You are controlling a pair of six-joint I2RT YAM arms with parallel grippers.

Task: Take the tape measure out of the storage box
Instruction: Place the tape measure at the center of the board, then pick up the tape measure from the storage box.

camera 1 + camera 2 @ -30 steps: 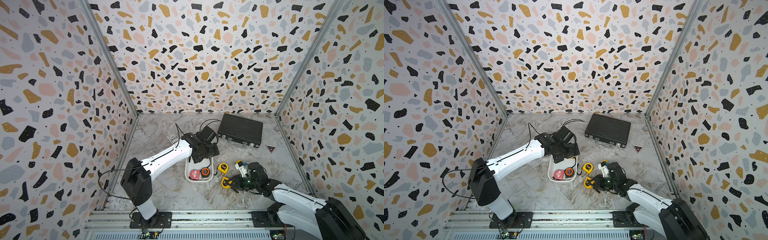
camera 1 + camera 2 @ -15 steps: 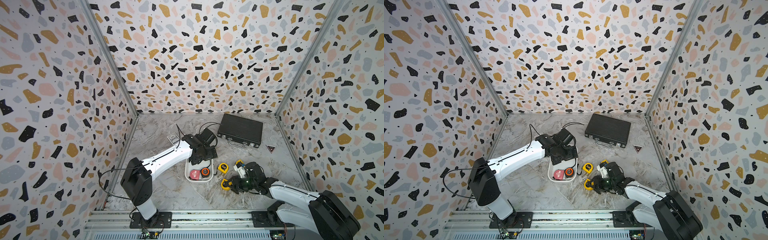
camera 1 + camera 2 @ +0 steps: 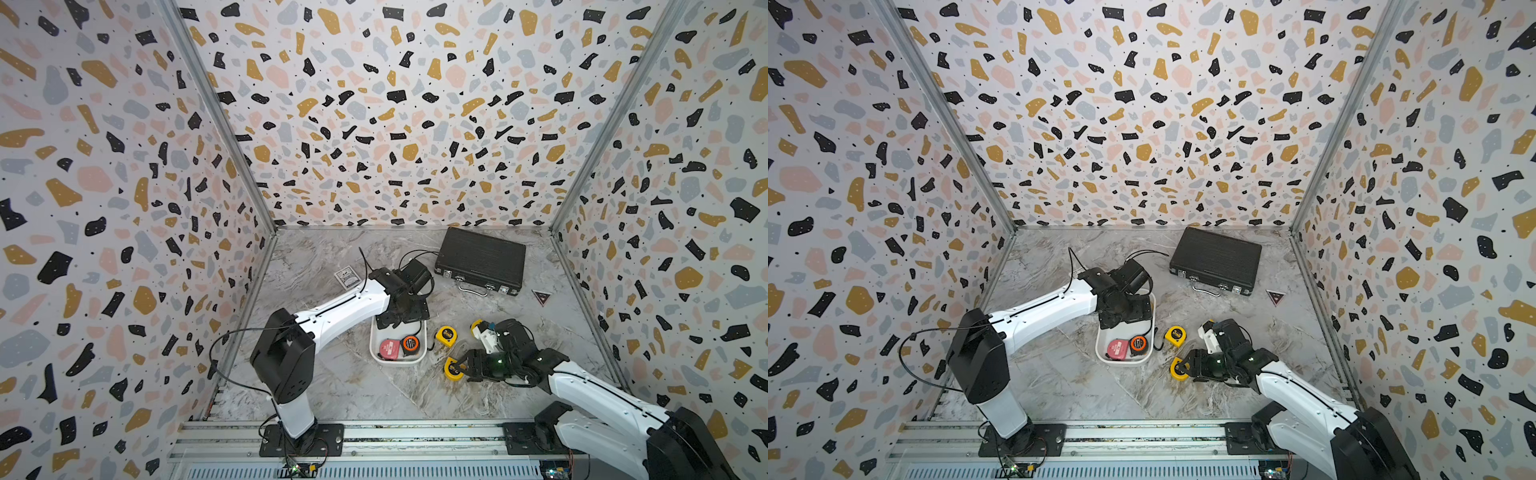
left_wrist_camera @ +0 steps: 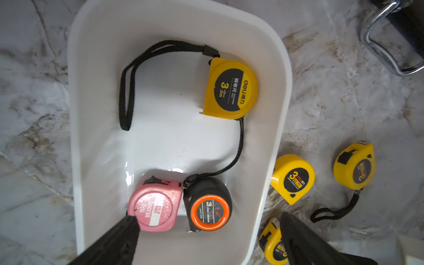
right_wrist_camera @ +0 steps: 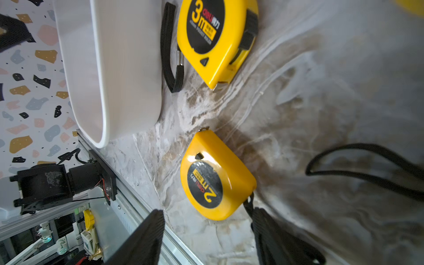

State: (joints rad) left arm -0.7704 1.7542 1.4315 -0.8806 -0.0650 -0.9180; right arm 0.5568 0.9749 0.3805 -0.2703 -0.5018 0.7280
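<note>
Three tapes [image 4: 207,206] lie in the box [image 4: 96,68] under the wide-open left gripper [image 3: 401,320], which hides one in both top views. Three yellow tapes [image 4: 292,179] sit out on the table [image 3: 332,386] beside it, so about half seems done; the right gripper [image 5: 206,214], jaws apart, is just short of one.

Lab test cell: terrazzo-print walls [image 3: 374,124] enclose a marble tabletop [image 3: 332,386].

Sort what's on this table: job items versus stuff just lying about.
Job: storage box; inside it, yellow tape measure, pink tape measure, black-orange tape measure; beside it on the table, three yellow tapes.
Lying about: black case; small card; triangular sticker.
</note>
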